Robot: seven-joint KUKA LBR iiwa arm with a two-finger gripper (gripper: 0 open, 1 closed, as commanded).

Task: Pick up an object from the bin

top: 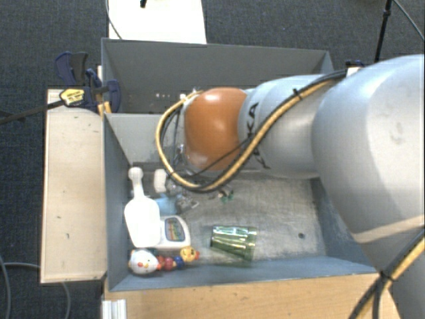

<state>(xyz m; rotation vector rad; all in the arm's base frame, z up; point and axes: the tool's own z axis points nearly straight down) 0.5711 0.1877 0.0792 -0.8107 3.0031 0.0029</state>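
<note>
Reaching in from the right of the camera view, the big grey arm [319, 131] hangs across the grey metal bin [282, 208], with its orange cover [212, 128] and a loop of black and yellow cable [199, 182] hiding most of what sits below the wrist. The gripper [178, 195] pokes out under that cover, low over the left part of the bin floor. From where I stand I cannot tell whether it is open or closed, or whether anything is in it.

Nearest to it is a white scoop [141, 219], lying just to its left with its knobbed handle pointing toward the back wall. A small white cylinder [159, 178] stands just beside that handle, close to the gripper. A white card with coloured print [174, 232] lies against the scoop's right side, a little in front of the gripper. Along the front wall sits a small toy with a white head and red and yellow beads [159, 260]. A green see-through cup [234, 242] lies on its side, apart from the others, toward the middle of the front.
</note>
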